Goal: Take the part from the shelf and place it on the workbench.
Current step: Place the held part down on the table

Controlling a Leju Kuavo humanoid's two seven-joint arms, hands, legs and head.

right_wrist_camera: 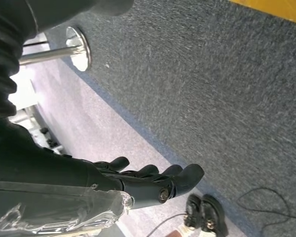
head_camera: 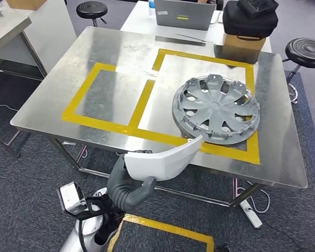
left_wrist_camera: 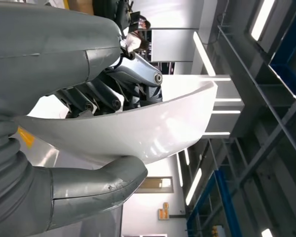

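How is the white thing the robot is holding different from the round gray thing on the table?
The white part is a smooth, curved, solid shell; the hubcap is round with open gaps between spokes. The white part is held by the left hand short of the workbench; the gray hubcap lies on it.

Dark grey carpet, black round stools, a white desk, and ceiling strip lights.
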